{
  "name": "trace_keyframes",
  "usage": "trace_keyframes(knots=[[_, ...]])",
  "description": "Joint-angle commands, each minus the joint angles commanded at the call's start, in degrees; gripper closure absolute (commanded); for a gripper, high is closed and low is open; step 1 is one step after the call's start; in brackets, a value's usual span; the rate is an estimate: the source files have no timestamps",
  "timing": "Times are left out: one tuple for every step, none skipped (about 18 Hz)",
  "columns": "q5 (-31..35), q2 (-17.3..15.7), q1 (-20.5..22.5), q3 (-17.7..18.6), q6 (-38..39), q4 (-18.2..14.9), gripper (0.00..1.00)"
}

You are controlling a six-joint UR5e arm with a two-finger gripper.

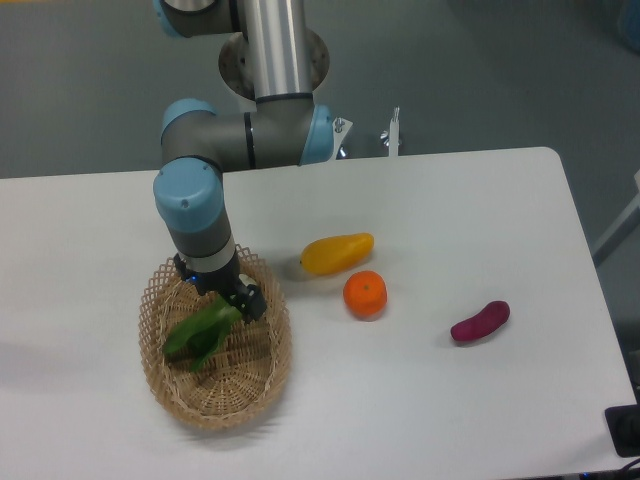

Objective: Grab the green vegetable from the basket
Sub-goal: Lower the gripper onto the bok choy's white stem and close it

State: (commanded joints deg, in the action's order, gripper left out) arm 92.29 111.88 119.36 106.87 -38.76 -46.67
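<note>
The green vegetable [203,334] is a small bok choy over the inside of the tan wicker basket [262,378] at the table's front left. Its dark green leaves point down-left. Its pale stem end is hidden between my fingers. My gripper [240,304] reaches down into the basket's upper right part and is open at the stem end of the vegetable. I cannot tell whether the leaves still rest on the basket floor.
A yellow fruit [337,253] and an orange [365,294] lie just right of the basket. A purple sweet potato [480,321] lies further right. The arm's base [275,60] stands at the table's back edge.
</note>
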Motion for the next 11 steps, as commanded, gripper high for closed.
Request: trace_keyframes(knots=[[0.00, 0.35, -0.17, -0.09, 0.53, 0.09, 0.00], [0.00, 0.70, -0.44, -0.17, 1.05, 0.52, 0.00], [0.00, 0.97, -0.70, -0.26, 1.32, 1.05, 0.00], [0.09, 1.15, -0.79, -0.26, 1.32, 1.23, 0.00], [0.09, 1.50, -0.88, -0.26, 1.41, 1.23, 0.00], [0.09, 1.67, -0.88, -0.26, 1.41, 1.23, 0.00], [0.09, 1.76, -0.88, -0.35, 1.76, 1.23, 0.00], [0.09, 1.76, -0.97, -0.53, 2.46, 1.32, 0.00], [0.09, 1.85, -0.97, -0.70, 2.73, 1.32, 0.00], [0.35, 1.85, -0.88, -0.96, 2.64, 1.49, 0.00], [1.83, 1.94, -0.97, -1.05, 2.47, 2.19, 0.07]])
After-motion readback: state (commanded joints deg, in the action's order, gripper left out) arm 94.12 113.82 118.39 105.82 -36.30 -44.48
